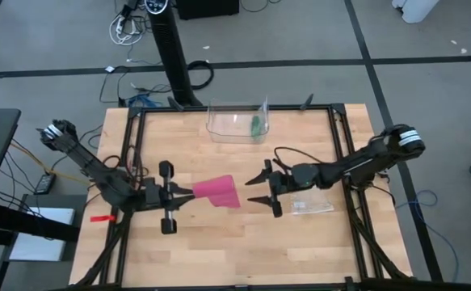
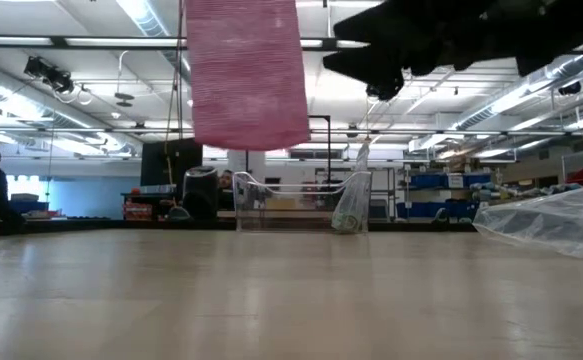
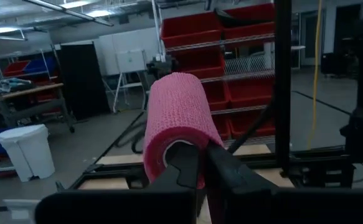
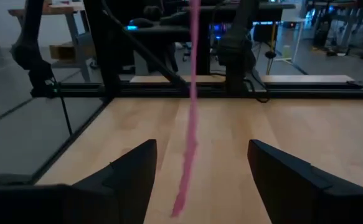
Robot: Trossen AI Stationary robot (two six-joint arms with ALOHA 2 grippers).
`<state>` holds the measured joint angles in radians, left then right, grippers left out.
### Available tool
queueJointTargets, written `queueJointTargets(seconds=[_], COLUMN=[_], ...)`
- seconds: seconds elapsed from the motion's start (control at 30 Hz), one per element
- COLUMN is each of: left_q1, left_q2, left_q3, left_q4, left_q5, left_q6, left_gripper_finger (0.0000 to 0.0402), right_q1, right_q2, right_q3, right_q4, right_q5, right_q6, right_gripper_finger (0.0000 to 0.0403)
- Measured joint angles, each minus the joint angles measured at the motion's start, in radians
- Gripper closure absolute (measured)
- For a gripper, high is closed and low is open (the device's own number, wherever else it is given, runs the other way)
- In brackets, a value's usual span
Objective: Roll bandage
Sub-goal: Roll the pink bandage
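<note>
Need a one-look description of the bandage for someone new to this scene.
Start at the wooden table and find the left hand near its middle. The bandage is the pink fabric strip pinched in that hand, hanging above the tabletop. The other items, a clear box and a clear bag, are see-through.

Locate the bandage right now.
High view: the bandage hangs mid-table, pinched by the left gripper, with the open right gripper just beside it.

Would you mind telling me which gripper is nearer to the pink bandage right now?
Left. The left gripper is shut on the bandage, holding it above the table. The right gripper is open just beside the bandage's far edge, not touching it.
</note>
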<state>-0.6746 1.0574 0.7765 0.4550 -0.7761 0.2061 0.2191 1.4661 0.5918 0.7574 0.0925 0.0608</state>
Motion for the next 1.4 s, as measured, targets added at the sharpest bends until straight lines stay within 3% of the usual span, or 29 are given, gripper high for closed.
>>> queueJointTargets(seconds=[0.17,0.37,0.53,0.67,0.83,0.87,1.13,1.4], left_q1=[0.01,0.012,0.021,0.021,0.021,0.02,0.021,0.02], left_q2=[-0.017,-0.018,-0.018,-0.019,-0.018,-0.018,-0.051,-0.134], left_q3=[0.0,0.028,0.076,0.097,0.1,0.1,0.1,0.1], left_q4=[0.002,-0.017,-0.052,-0.06,-0.056,-0.054,-0.045,-0.09], left_q5=[0.002,0.005,0.004,-0.02,-0.053,-0.069,-0.218,-0.303], left_q6=[0.005,0.05,0.085,0.121,0.159,0.166,0.286,0.34], left_gripper_finger=[0.0389,0.0389,0.0389,0.0389,0.0389,0.0389,0.0389,0.0389], right_q1=[-0.002,-0.046,-0.051,-0.044,-0.029,-0.025,0.033,0.159], right_q2=[0.12,0.228,0.313,0.35,0.345,0.344,0.343,0.34], right_q3=[0.051,0.138,0.205,0.221,0.22,0.22,0.22,0.22], right_q4=[0.137,0.147,0.136,0.15,0.148,0.154,0.091,0.044], right_q5=[0.012,-0.036,-0.053,-0.025,0.017,0.017,-0.035,-0.042], right_q6=[-0.001,0.026,0.025,0.025,0.021,0.018,0.069,0.103], right_gripper_finger=[0.0131,0.011,0.012,0.0183,0.0363,0.0381,0.0398,0.0401])
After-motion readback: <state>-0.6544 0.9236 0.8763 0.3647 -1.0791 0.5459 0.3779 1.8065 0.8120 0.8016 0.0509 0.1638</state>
